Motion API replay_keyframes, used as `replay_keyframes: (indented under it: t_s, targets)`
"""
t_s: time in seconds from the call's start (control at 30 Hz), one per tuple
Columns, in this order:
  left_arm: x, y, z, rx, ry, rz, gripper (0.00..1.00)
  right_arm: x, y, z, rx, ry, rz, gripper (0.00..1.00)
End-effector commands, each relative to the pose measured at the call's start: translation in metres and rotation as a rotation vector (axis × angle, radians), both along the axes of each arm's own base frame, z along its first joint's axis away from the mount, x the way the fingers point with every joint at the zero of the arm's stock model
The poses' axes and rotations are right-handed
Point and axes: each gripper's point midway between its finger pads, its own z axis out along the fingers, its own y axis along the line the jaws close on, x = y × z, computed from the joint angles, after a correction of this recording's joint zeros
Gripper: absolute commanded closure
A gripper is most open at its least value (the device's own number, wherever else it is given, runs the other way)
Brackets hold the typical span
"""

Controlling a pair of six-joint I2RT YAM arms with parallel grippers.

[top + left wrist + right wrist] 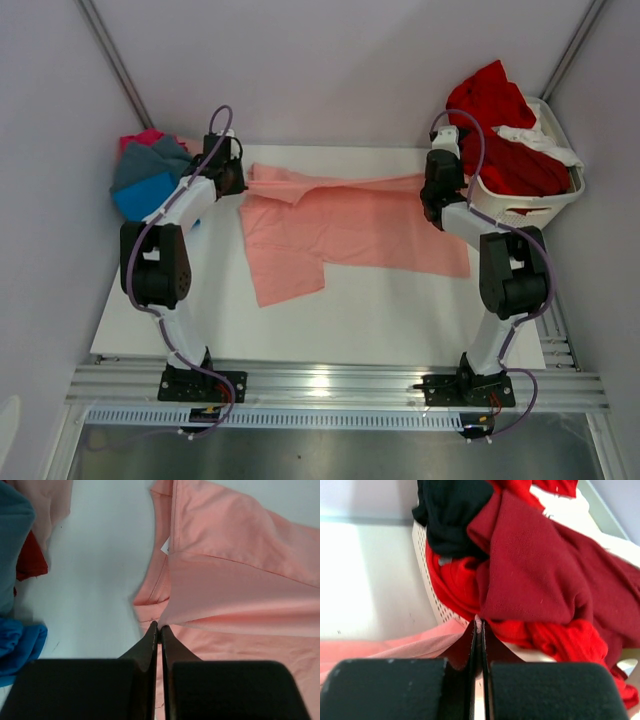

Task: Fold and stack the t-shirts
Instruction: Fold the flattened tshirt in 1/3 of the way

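Note:
A salmon-pink t-shirt [350, 230] lies spread across the white table, its top edge lifted and stretched between both grippers. My left gripper [240, 180] is shut on the shirt's left end, and the left wrist view shows its fingertips [160, 626] pinching a fold of the salmon cloth [240, 580] beside the collar. My right gripper [432, 190] is shut on the right end. In the right wrist view a bit of salmon cloth [395, 645] sits between its closed tips [479, 622]. A pile of grey, blue and magenta t-shirts [150, 175] sits at the far left.
A white perforated laundry basket [520, 200] at the far right holds red, dark red and white shirts [535, 570]; its wall [427, 575] is just beyond my right gripper. The blue shirt [20, 645] of the pile lies left of my left gripper. Grey walls enclose the table.

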Motion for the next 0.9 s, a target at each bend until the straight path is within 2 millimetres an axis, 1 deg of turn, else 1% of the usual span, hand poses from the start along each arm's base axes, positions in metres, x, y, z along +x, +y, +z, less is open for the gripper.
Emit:
replay_keyframes:
  t_s: [0.0, 0.07, 0.13, 0.2, 0.33, 0.43, 0.5, 0.57, 0.63, 0.67, 0.7, 0.77, 0.8, 0.83, 0.87]
  targets:
    - [-0.004, 0.005, 0.023, -0.024, -0.057, 0.065, 0.99, -0.015, -0.012, 0.02, 0.002, -0.048, -0.083, 1.0]
    - [-0.007, 0.002, 0.025, -0.041, -0.055, 0.065, 1.0, -0.02, -0.012, 0.012, 0.003, -0.027, -0.091, 1.0]
    - [-0.009, 0.002, 0.024, -0.051, -0.047, 0.075, 0.99, -0.025, -0.012, 0.01, 0.008, -0.02, -0.099, 1.0]
    - [-0.012, 0.002, 0.023, -0.054, -0.042, 0.083, 0.99, -0.029, -0.011, 0.005, 0.025, -0.007, -0.105, 1.0]
    - [-0.019, 0.007, 0.021, -0.045, -0.032, 0.116, 0.99, -0.036, -0.014, -0.002, 0.031, 0.007, -0.122, 1.0]
    - [-0.024, 0.011, 0.023, -0.04, -0.034, 0.133, 1.0, -0.041, -0.012, -0.007, 0.07, 0.016, -0.121, 1.0]
    - [-0.027, 0.016, 0.023, -0.025, -0.028, 0.161, 0.99, -0.044, -0.011, -0.015, 0.081, 0.029, -0.118, 1.0]
    - [-0.031, 0.02, 0.018, -0.007, -0.012, 0.176, 0.99, -0.047, -0.013, -0.019, 0.077, 0.027, -0.141, 1.0]
    - [-0.039, 0.021, 0.012, -0.014, -0.001, 0.188, 0.99, -0.049, -0.014, -0.02, 0.089, 0.026, -0.149, 1.0]
    - [-0.039, 0.02, 0.011, -0.031, -0.009, 0.203, 0.99, -0.049, -0.013, -0.021, 0.094, 0.027, -0.144, 1.0]
    - [-0.043, 0.02, 0.006, -0.039, -0.001, 0.213, 0.99, -0.05, -0.012, -0.022, 0.1, 0.03, -0.14, 1.0]
    - [-0.047, 0.019, -0.002, -0.056, 0.018, 0.224, 0.99, -0.051, -0.009, -0.031, 0.12, 0.046, -0.136, 1.0]
    - [-0.048, 0.016, -0.004, -0.074, 0.023, 0.224, 0.99, -0.051, -0.009, -0.032, 0.129, 0.046, -0.136, 0.99]
    - [-0.049, 0.014, -0.009, -0.082, 0.036, 0.22, 0.98, -0.051, -0.008, -0.035, 0.135, 0.046, -0.134, 0.88]
    - [-0.049, 0.012, -0.011, -0.094, 0.042, 0.224, 0.93, -0.052, -0.009, -0.037, 0.14, 0.042, -0.143, 0.77]
